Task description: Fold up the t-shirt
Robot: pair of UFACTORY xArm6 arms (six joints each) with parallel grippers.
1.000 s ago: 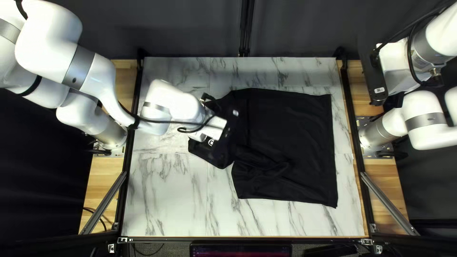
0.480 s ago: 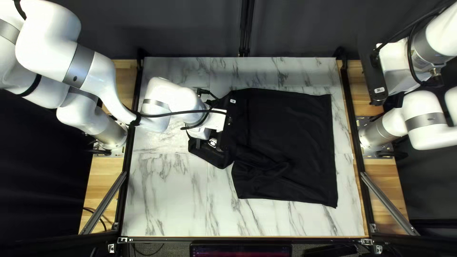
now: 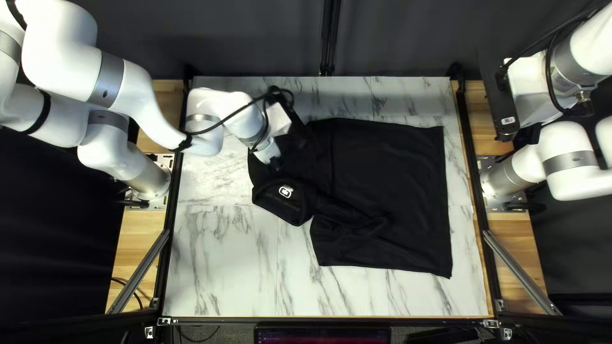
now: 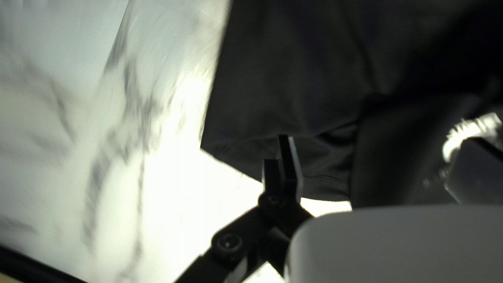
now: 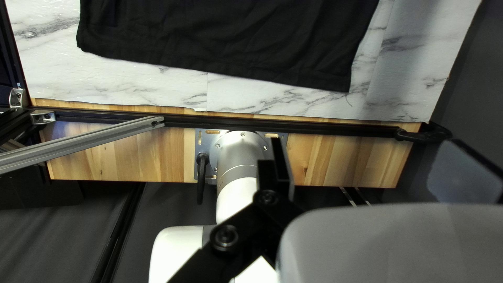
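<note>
A marble-patterned table [image 3: 217, 267] carries the black t-shirt [image 3: 389, 185], spread across its middle and right in the top left view, rumpled toward the near side. My left gripper [image 3: 296, 127] is above the shirt's left part, its fingers released and wide apart. My right gripper [image 3: 500, 99] is beyond the table's right side, its fingers also parted, with nothing between them. A small white logo [image 3: 285, 191] shows on the shirt's left part

Your left arm [image 3: 121, 83] reached out from its base, wrist [image 3: 245, 121] bent and left hand [image 3: 276, 164] open. Your right arm [image 3: 574, 162] was folded back near its base, its right hand [image 3: 528, 132] open too, fingers [image 5: 280, 165] apart.
</note>
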